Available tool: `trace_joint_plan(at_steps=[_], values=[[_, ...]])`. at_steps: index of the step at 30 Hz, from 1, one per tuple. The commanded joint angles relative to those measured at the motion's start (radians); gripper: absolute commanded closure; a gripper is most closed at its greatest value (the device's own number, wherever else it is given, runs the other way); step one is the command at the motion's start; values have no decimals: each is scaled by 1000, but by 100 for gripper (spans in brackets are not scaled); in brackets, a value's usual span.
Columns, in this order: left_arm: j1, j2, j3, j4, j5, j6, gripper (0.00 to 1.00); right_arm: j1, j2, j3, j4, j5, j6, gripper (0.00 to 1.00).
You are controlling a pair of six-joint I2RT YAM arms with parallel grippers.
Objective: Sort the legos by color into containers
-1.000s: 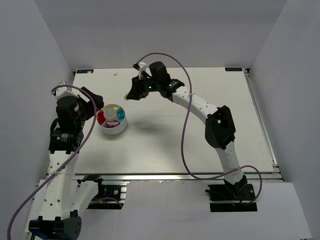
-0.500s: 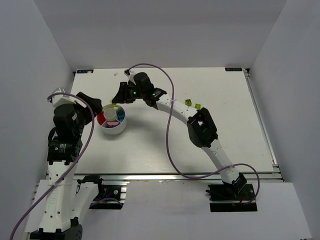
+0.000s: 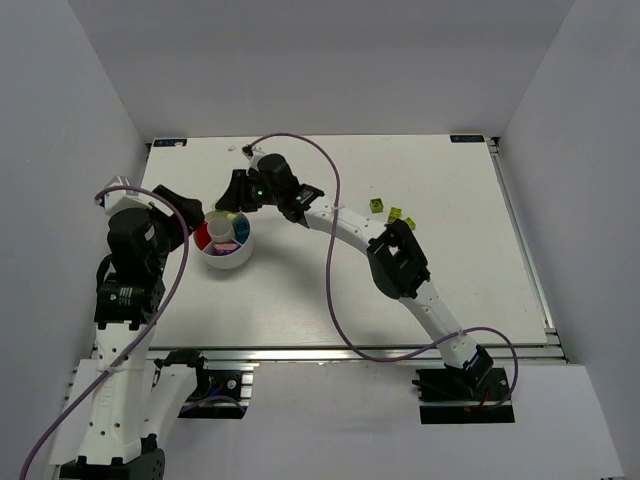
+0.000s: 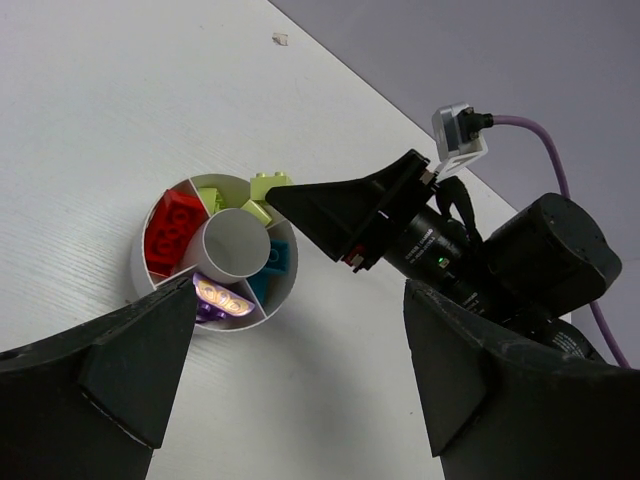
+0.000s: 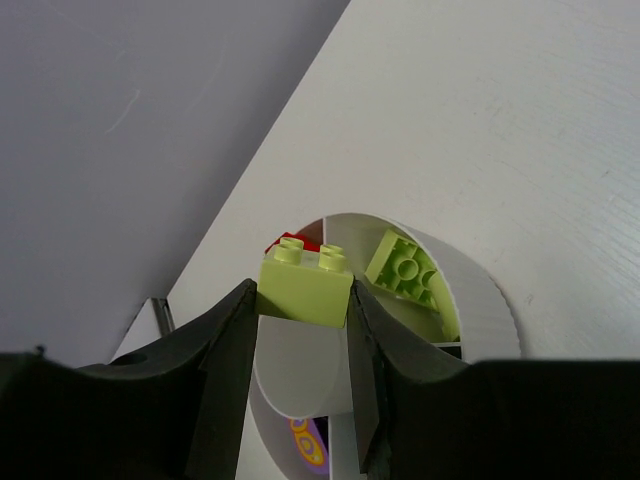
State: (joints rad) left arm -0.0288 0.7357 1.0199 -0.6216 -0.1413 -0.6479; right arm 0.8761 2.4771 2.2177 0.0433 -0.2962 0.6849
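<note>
A small round white dish with wedge containers sits left of the table's middle. My right gripper is shut on a lime lego and holds it just above the dish's far rim, over the wedge where another lime lego lies. In the left wrist view the held lime lego pokes out past the right gripper's fingers. Other wedges hold a red lego, a teal lego and a purple lego. My left gripper hangs open beside the dish's left side, holding nothing.
Three loose lime legos lie right of centre on the white table. The right arm's purple cable loops over the table's middle. A small white scrap lies beyond the dish.
My right gripper has swung left with the lime lego, from right of the dish to over its far rim. The left arm shifted slightly early on and then held still.
</note>
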Motion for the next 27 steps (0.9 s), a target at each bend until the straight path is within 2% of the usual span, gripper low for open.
trace_joint_plan(at_steps=[1,9,18,19,22,27], values=[[3,-10,-9,-9,-9,-4,7,4,34,28,49,40,-11,85],[3,-7,-7,-9,-9,-4,7,4,52,30,50,60,-30,75],[3,-1,-4,-1,-1,-7,7,4,45,25,40,54,-50,51],[3,-1,-4,0,-3,-9,7,6,43,23,40,52,-53,45],[3,-4,-3,0,2,-10,7,6,36,23,40,48,-67,40],[3,-13,-1,-3,6,-16,7,6,13,20,43,34,-91,39]])
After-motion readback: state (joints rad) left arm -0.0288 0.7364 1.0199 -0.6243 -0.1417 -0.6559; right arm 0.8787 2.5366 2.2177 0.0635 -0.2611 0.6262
